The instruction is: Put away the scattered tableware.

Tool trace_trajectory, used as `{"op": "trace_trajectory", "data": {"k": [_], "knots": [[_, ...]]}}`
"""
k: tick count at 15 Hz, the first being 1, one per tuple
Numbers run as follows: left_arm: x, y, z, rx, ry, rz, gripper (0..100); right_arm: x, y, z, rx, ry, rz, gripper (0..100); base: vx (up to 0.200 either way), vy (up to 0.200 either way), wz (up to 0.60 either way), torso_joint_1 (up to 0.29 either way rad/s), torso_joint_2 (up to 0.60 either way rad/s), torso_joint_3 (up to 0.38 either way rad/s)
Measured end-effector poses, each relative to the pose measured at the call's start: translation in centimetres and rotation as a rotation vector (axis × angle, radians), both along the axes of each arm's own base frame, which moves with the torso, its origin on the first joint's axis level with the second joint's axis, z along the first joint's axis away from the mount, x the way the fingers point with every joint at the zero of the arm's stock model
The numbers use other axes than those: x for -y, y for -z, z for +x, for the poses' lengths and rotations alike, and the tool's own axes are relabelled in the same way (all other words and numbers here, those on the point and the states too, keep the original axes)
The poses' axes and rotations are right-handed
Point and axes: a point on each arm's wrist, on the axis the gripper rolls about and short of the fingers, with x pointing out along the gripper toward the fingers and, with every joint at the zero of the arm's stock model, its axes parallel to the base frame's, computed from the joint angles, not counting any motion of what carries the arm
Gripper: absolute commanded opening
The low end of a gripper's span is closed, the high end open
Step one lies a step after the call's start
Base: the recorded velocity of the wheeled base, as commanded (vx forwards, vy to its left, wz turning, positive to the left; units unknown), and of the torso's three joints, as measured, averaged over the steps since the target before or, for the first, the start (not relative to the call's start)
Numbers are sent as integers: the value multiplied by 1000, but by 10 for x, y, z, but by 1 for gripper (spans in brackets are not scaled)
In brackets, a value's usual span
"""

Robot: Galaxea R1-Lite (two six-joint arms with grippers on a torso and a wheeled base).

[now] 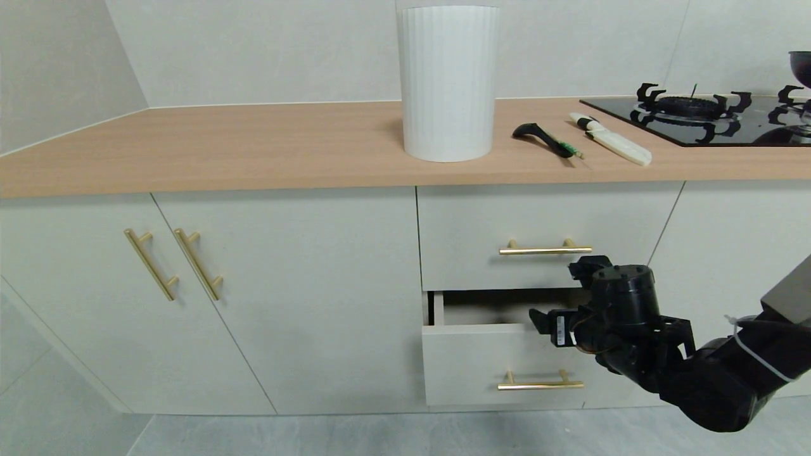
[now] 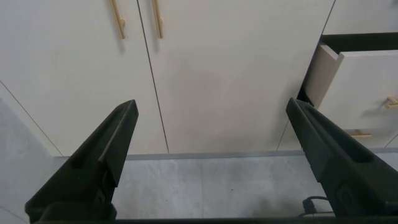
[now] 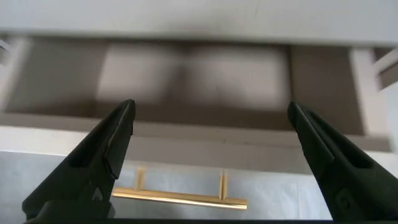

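On the wooden countertop (image 1: 253,145) lie a black-handled utensil with a green tip (image 1: 546,140) and a white knife (image 1: 611,140). Beside them stands a tall white ribbed container (image 1: 448,82). Below the counter, the lower drawer (image 1: 481,361) is pulled partly out; its inside (image 3: 199,74) looks bare. My right gripper (image 1: 564,291) hangs open just in front of the drawer's gap, above its gold handle (image 3: 180,198), with nothing between its fingers. My left gripper (image 2: 211,109) is open and empty, low down, facing the cabinet doors (image 2: 217,74) and the floor.
A black gas hob (image 1: 697,117) takes up the counter's right end. The upper drawer (image 1: 545,234) is closed. Two cabinet doors with gold handles (image 1: 171,263) stand closed at the left. Grey floor (image 1: 380,437) runs along the cabinets.
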Motion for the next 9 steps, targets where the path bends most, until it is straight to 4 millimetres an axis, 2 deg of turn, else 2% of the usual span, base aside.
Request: {"op": "trace_trajectory", "data": {"k": [3, 9], "knots": [[0, 0, 0, 0, 0, 0, 100, -1, 11, 2, -30, 0, -18, 100, 0, 0, 0, 0, 0, 0], [0, 0, 0, 0, 0, 0, 100, 1, 14, -1, -63, -3, -33, 100, 0, 0, 0, 0, 0, 0]]}}
